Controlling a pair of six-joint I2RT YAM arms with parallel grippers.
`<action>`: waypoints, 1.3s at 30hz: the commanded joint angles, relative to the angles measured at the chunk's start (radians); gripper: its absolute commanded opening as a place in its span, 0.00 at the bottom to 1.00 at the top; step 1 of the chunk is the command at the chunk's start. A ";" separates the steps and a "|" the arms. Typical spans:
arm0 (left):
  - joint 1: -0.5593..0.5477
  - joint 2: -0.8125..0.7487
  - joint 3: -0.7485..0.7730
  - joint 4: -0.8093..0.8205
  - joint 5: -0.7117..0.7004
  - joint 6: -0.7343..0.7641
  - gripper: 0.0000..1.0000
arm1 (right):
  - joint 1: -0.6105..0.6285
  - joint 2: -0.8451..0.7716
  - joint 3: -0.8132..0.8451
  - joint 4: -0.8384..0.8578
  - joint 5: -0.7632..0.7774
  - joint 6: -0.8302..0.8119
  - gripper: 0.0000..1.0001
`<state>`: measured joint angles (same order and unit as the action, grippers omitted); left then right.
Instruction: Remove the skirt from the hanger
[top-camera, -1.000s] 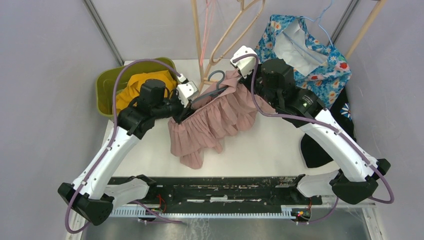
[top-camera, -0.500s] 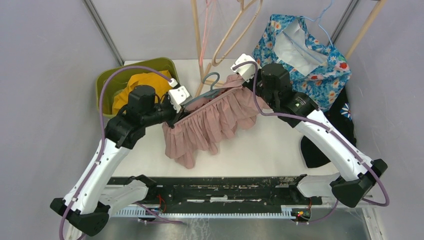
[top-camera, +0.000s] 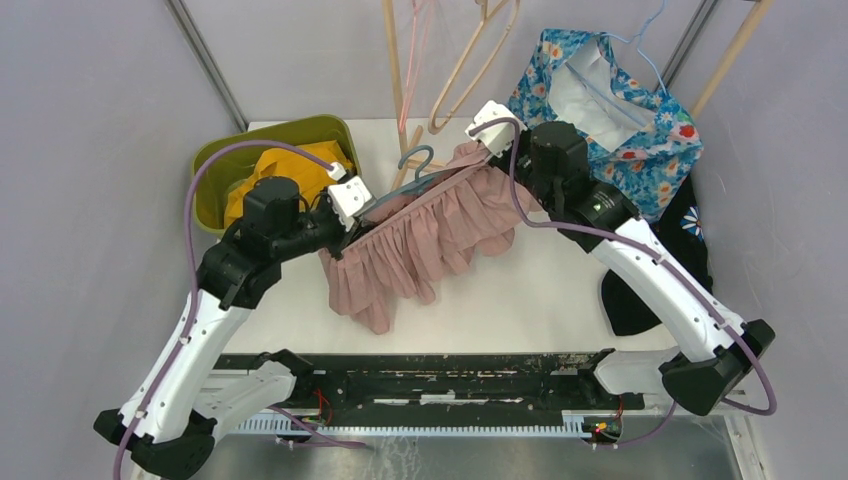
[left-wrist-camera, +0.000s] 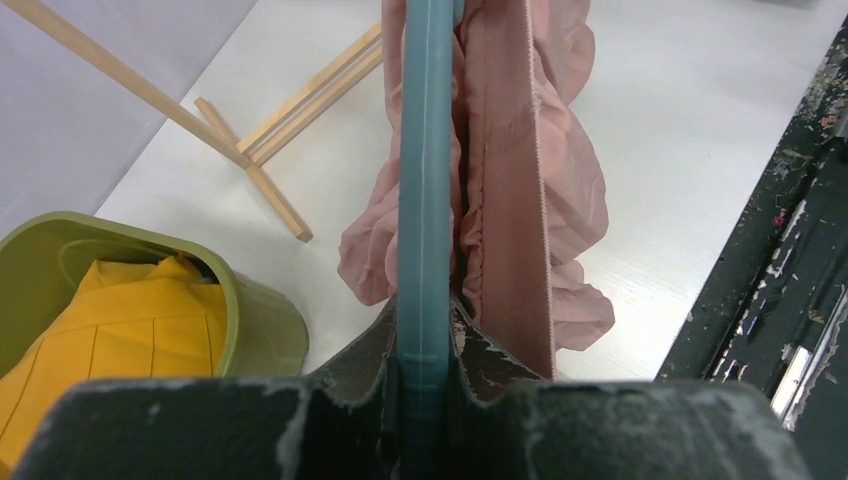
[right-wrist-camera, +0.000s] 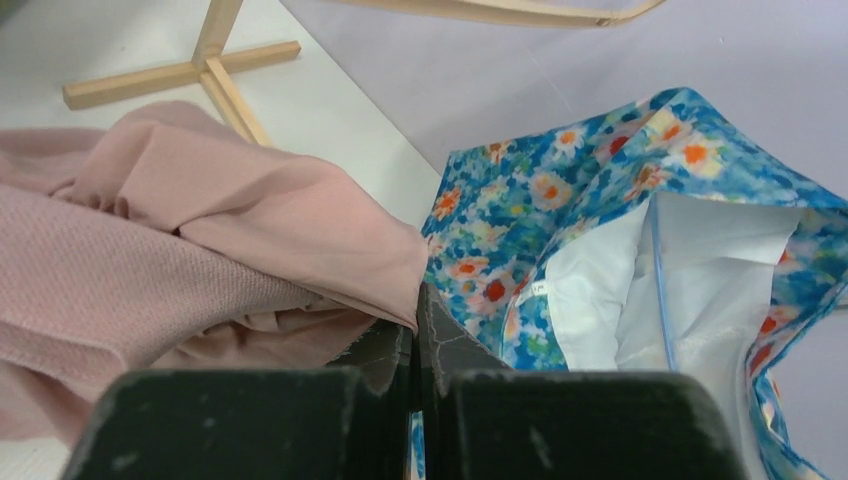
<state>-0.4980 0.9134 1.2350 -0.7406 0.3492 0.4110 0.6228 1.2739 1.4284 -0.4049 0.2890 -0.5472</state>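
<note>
Two white-and-black arms rose from their bases at the near edge and leaned inward toward each other. The left arm bent at the elbow and reached to the right, its wrist turned on its side. The left gripper had its jaws drawn close, clamped on the thin bar of the hanger. The right arm stretched farther back and to the left. The right gripper was closed tight, pinching a fold of the skirt.
</note>
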 joint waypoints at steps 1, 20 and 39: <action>0.012 -0.080 0.066 -0.015 0.069 -0.030 0.03 | -0.096 0.060 0.121 0.075 0.220 -0.003 0.01; 0.003 -0.175 0.146 -0.081 -0.112 0.031 0.03 | -0.257 0.145 0.100 0.115 0.197 -0.024 0.01; -0.005 -0.093 0.250 0.000 -0.169 0.054 0.03 | -0.246 0.103 -0.071 0.069 0.082 0.176 0.01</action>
<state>-0.5072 0.8818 1.3758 -0.8158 0.2279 0.4168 0.4808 1.4067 1.4288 -0.3801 0.0940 -0.3138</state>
